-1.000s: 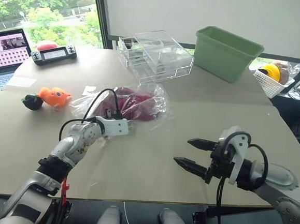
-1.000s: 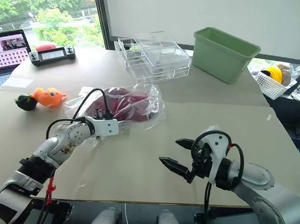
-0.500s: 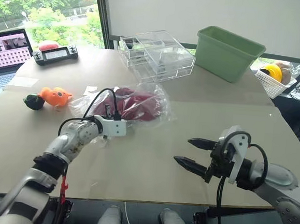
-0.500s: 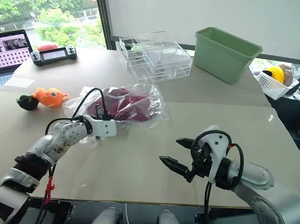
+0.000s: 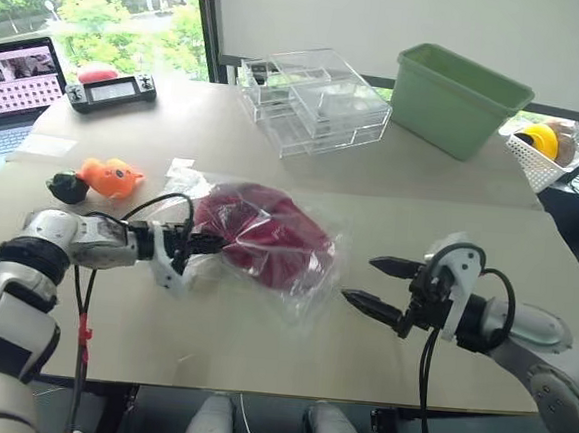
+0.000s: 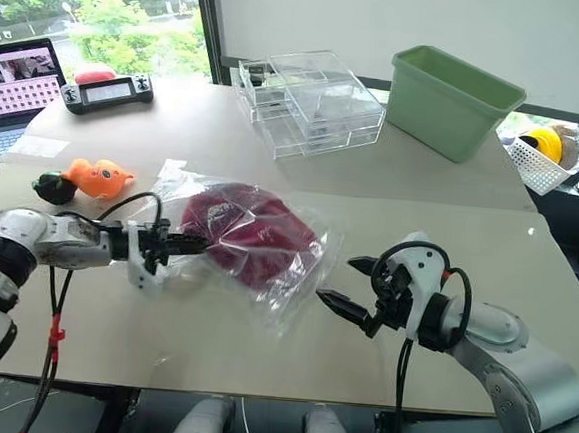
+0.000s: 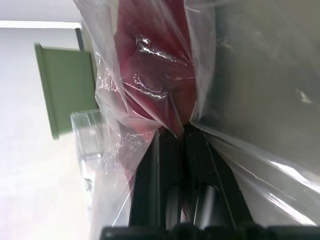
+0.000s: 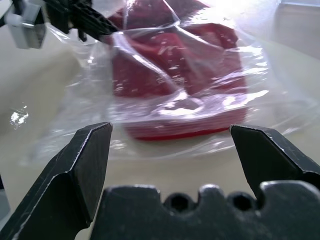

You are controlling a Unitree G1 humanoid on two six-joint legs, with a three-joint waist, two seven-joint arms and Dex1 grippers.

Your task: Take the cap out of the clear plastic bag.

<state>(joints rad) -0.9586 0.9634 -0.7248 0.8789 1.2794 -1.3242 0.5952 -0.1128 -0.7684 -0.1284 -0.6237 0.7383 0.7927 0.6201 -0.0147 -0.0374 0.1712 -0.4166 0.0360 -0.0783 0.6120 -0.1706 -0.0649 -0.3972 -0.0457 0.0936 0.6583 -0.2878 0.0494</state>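
Note:
The dark red cap (image 5: 263, 237) lies inside the crinkly clear plastic bag (image 5: 310, 278) in the middle of the table. My left gripper (image 5: 205, 241) points rightward at the bag's left end. In the left wrist view its fingers (image 7: 165, 150) are shut together, pinching the bag film (image 7: 115, 75), with the cap (image 7: 150, 65) just beyond. My right gripper (image 5: 363, 281) hovers to the right of the bag, open and holding nothing. In the right wrist view the cap (image 8: 175, 70) sits straight ahead between the spread fingers (image 8: 85, 165).
Clear acrylic drawer boxes (image 5: 314, 98) and a green bin (image 5: 459, 97) stand at the back. An orange plush toy (image 5: 110, 175) lies at the left. A controller (image 5: 111, 90) and a laptop (image 5: 14, 90) are at the far left, and a white basket (image 5: 540, 156) is off the right edge.
My left arm has swung its elbow out to the left and turned the gripper rightward, dragging the bag and cap nearer. The view has shifted a little. The right gripper has barely moved.

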